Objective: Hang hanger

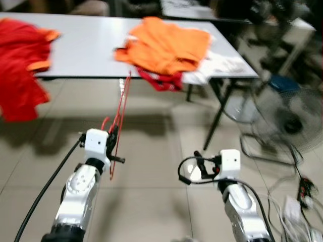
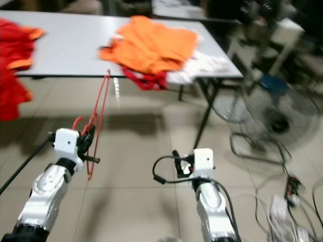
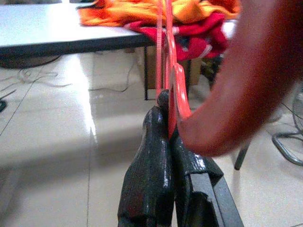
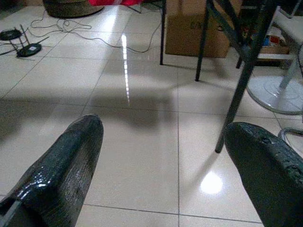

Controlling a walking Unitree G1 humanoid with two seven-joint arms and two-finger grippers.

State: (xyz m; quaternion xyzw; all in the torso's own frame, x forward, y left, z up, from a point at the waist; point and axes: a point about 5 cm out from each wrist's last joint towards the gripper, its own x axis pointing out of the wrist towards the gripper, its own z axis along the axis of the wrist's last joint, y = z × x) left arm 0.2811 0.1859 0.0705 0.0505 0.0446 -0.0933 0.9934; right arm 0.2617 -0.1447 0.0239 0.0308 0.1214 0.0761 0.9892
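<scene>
The left gripper (image 3: 165, 127) holds a thin red hanger (image 1: 121, 116) clamped between its fingers, upright above the tiled floor, near the white table (image 1: 91, 45). The right gripper (image 4: 165, 156) hovers empty, fingers spread wide.

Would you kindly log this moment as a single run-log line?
left gripper: shut on red hanger | right gripper: open, nothing held, above the floor | table: orange clothes ahead | hanger not yet hung
</scene>
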